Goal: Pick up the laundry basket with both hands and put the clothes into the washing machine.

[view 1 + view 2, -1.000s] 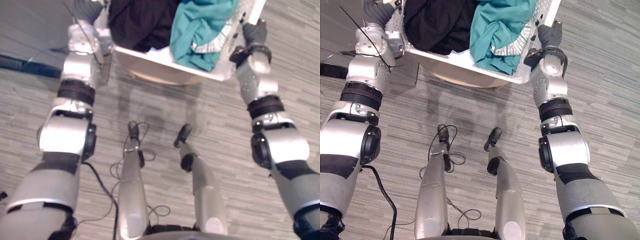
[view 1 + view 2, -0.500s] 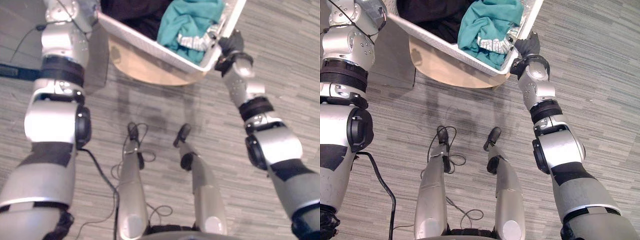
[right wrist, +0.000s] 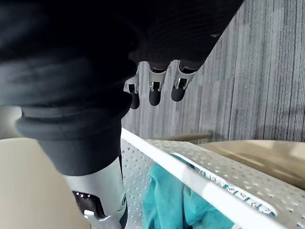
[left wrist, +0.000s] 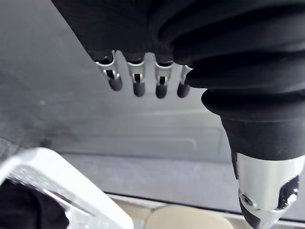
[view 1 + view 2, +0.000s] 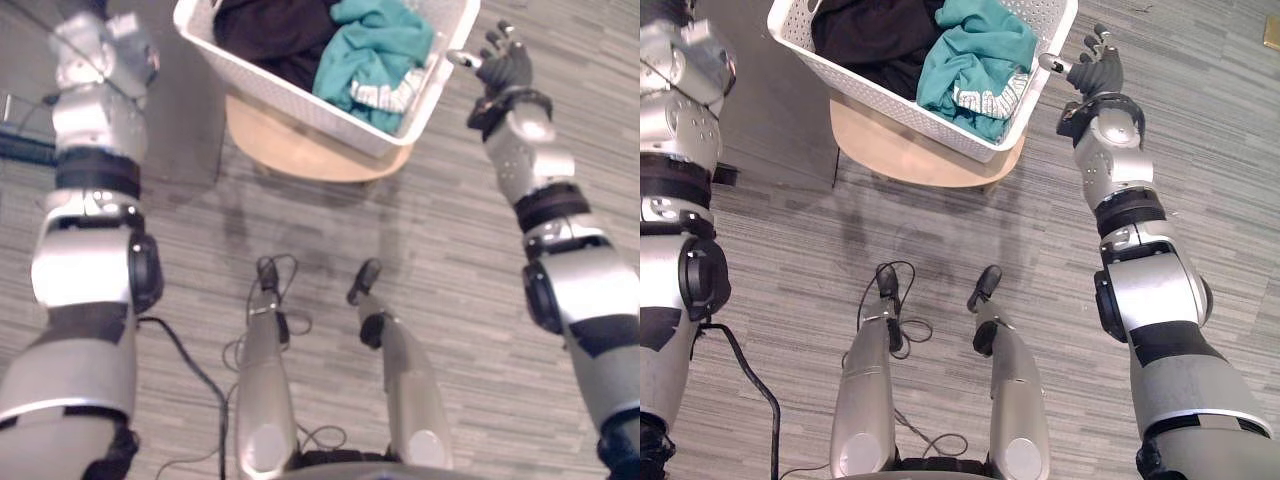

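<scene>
The white perforated laundry basket (image 5: 290, 100) rests on a light wooden chair (image 5: 300, 155), slightly askew. Inside it lie black clothes (image 5: 270, 30) and a teal garment (image 5: 365, 55). My right hand (image 5: 505, 62) hovers just off the basket's right end, fingers straight and spread, holding nothing; its fingers (image 3: 152, 93) show above the basket's rim (image 3: 200, 176). My left hand (image 4: 138, 83) has its fingers straight too, with a corner of the basket (image 4: 62, 176) close below and nothing in its grasp. The left arm (image 5: 95, 140) reaches up along the left side.
A grey flat-sided unit (image 5: 770, 120) stands left of the chair, beside my left arm. Grey striped flooring (image 5: 450, 260) lies all around.
The basket, held up and tilted a second ago, now sits on the chair. Both hands have let go of its ends, opened and drawn outward. The camera view has barely shifted.
</scene>
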